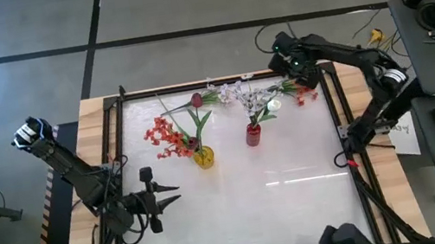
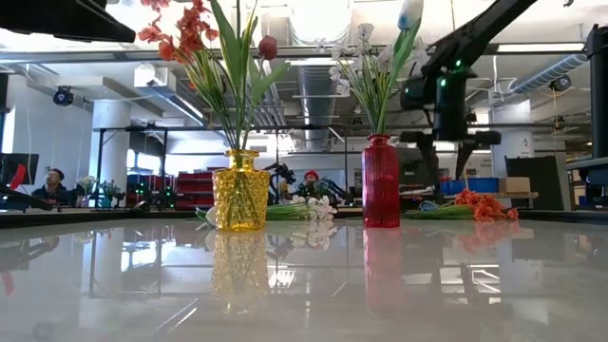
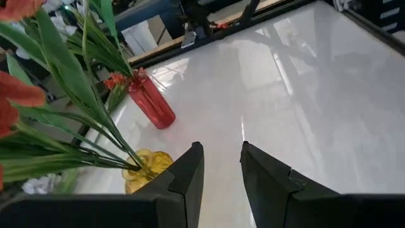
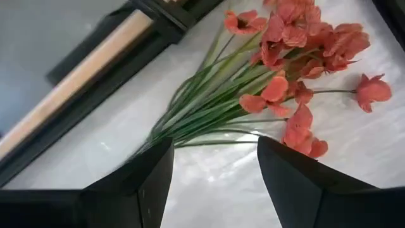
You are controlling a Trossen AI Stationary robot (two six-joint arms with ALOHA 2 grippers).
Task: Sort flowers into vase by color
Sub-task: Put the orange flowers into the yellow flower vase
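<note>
At the table's far right corner, the right gripper [image 4: 215, 183] hovers directly above a loose red-orange spray [image 4: 297, 69] lying flat on the tabletop, its jaws partly open and empty. The spray's stems [image 4: 202, 107] run between the fingers (blossoms ahead). The left gripper [image 1: 168, 197] waits near the front left, parted, holding nothing, well apart from the yellow vase [image 1: 204, 156].

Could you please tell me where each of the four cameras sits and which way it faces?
High: overhead, straight down; both arms, yellow vase, red vase.
Low: tabletop level, facing the room; one arm behind both vases.
Left wrist: over its open left gripper, toward both vases.
Right wrist: above its open right gripper, onto a red-orange spray.
</note>
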